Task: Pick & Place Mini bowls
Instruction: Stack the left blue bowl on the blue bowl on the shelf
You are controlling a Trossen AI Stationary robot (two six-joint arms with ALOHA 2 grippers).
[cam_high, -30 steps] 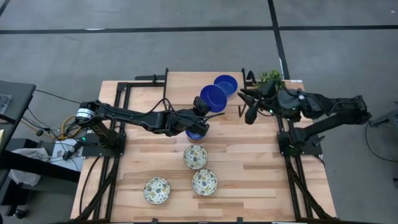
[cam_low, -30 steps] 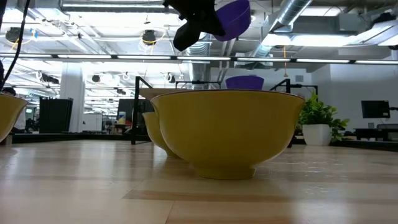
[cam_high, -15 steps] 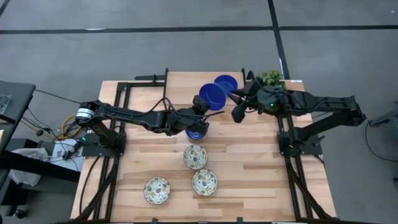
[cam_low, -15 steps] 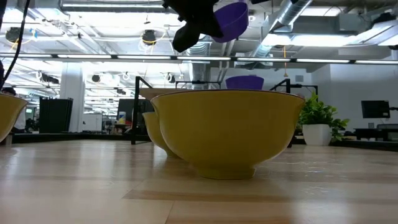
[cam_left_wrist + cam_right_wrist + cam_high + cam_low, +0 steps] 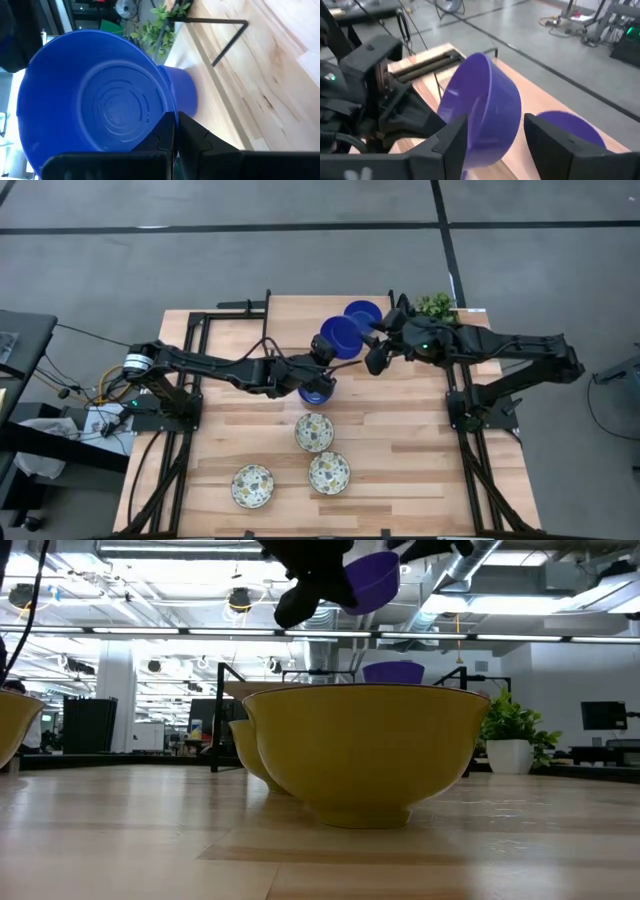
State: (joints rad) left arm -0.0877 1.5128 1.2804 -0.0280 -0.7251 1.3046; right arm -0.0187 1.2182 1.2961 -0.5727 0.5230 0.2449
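My left gripper point(image 5: 328, 352) is shut on a glossy blue mini bowl point(image 5: 343, 337), held high above the table and tipped on its side point(image 5: 365, 578). My right gripper point(image 5: 496, 122) is open at the bowl's right, one finger on each side of its wall; whether they touch, I cannot tell. A second blue bowl point(image 5: 363, 313) rests on its foot at the far edge. A third point(image 5: 315, 392) sits under my left arm. Three patterned bowls point(image 5: 314, 432) point(image 5: 329, 473) point(image 5: 252, 486) rest on the table nearer the front. My left gripper pinches the blue bowl's rim point(image 5: 167, 114) with one finger inside the bowl and one on the outer wall. The fingers come level from the table's left. The bowl is lifted clear and tipped, its opening facing back along my left arm.
A small green plant point(image 5: 435, 305) stands at the far right corner, just behind my right arm. Black frame rails point(image 5: 200, 330) run along the table's left and right sides. Bare wood point(image 5: 420, 450) lies to the right of the patterned bowls.
My right gripper has moved toward the table's left, from beside the plant up to the held blue bowl. My left gripper has kept the bowl lifted in about the same place.
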